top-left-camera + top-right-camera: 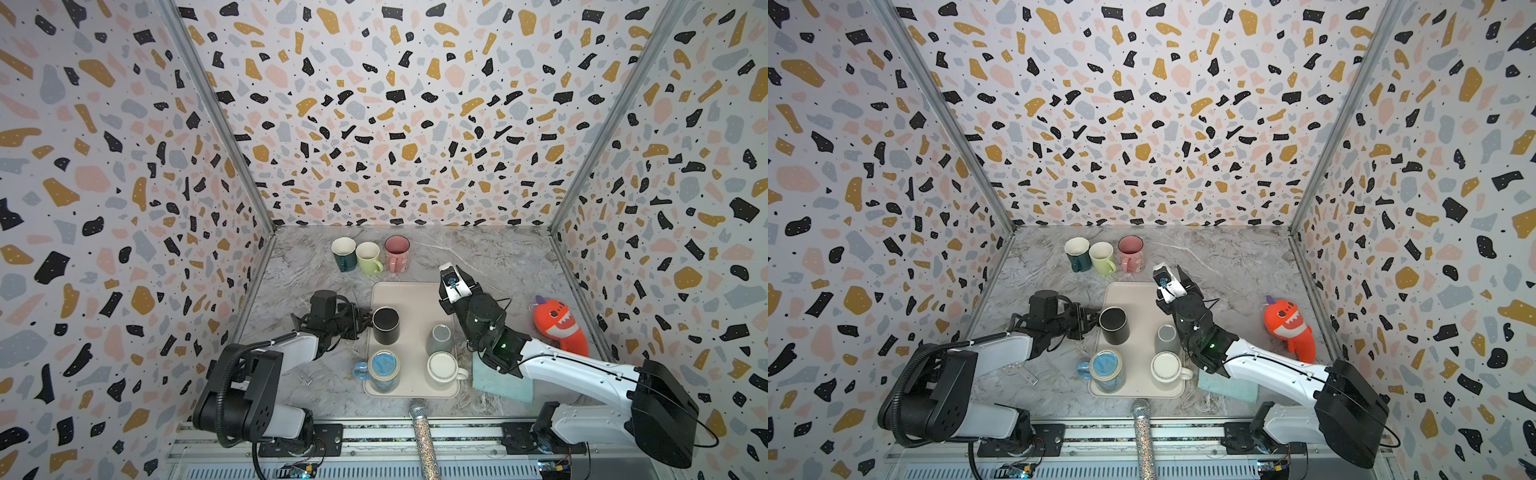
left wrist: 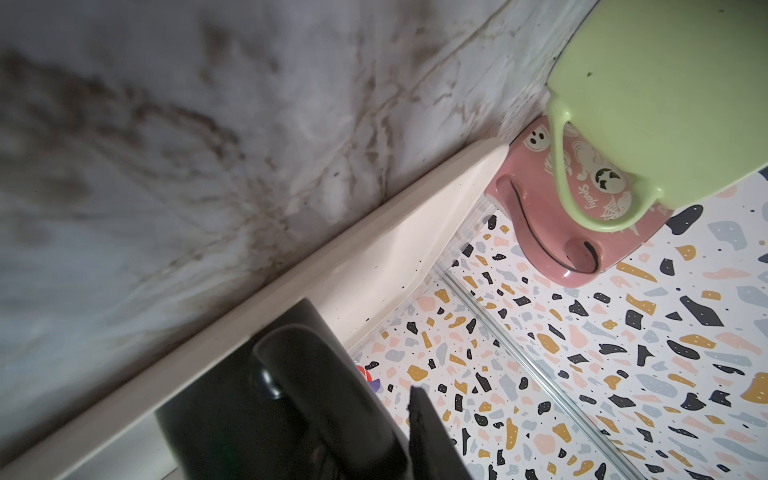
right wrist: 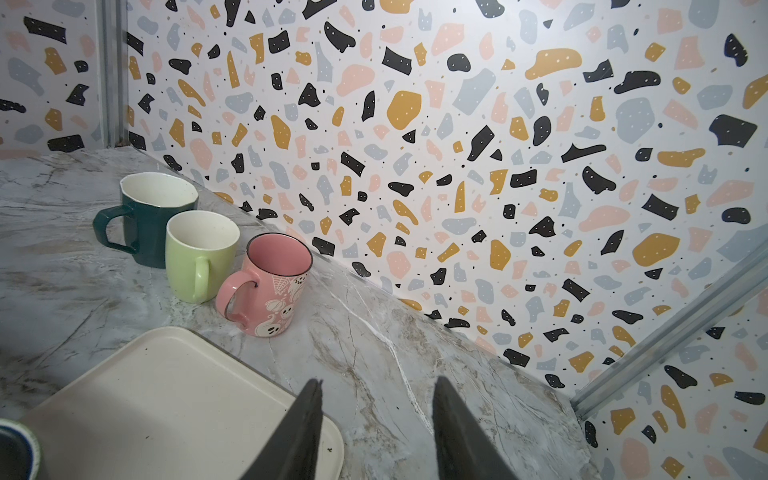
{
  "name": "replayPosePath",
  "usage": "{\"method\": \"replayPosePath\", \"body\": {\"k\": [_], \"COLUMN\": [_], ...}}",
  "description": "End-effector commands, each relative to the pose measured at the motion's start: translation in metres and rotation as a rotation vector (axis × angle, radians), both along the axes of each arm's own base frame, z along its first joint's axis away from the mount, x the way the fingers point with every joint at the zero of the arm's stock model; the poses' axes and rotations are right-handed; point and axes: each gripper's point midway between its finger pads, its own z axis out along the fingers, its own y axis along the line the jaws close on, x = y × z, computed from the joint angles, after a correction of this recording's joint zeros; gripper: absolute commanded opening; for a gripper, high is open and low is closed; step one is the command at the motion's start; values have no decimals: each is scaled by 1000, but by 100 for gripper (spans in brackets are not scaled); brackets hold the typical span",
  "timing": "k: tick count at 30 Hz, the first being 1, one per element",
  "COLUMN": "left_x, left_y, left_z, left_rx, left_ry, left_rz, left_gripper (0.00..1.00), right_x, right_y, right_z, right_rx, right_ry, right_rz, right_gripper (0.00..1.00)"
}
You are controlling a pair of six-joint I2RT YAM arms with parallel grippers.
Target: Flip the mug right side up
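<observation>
Two sets: left fingers [image 2: 424,428] at black mug [image 1: 385,326] handle, grip unclear; right fingers [image 3: 307,428] apart, empty.

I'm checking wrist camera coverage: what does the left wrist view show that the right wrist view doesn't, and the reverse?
Only the left wrist view: the black mug's handle, close up. Only the right wrist view: the dark green mug and the right gripper, jaws open with nothing between them. Both: the black mug, the light green mug, the pink ghost mug and the cream tray.
</observation>
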Motion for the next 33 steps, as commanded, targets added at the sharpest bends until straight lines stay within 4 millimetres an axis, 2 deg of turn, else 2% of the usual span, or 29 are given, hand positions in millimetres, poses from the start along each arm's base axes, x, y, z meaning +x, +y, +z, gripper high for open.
{"method": "replayPosePath", "body": {"k": [1,8,13,16,23,27,33], "left_x": [9,12,17,31,59,64,65], "left_y": [-8,-9,-10,-13,-24,-25,-24], "left_z": [14,15,17,33,82,113,142], "left_rx": [-21,-24,-35,-62,-78,-92,-19], "left_ry": [-58,-67,-87,-155,-382,-531,-664], "left_rz": [-34,-33,-25,-16,-60,-60,-96], "left_gripper": [24,11,6,0,0,0,0], "right_x": [2,3,3,3,3,2,2], "right_y": [-2,-2,-4,-5,-8,-10,-9], "right_z": [18,15,14,13,12,12,9], "right_rx": [43,36,34,30,28,28,28], "right_ry": [-36,-32,-30,-31,-30,-30,-25], "right_rz": [-23,-27,-36,-41,-50,-51,-50], "right_gripper": [45,45,45,45,45,45,45]}}
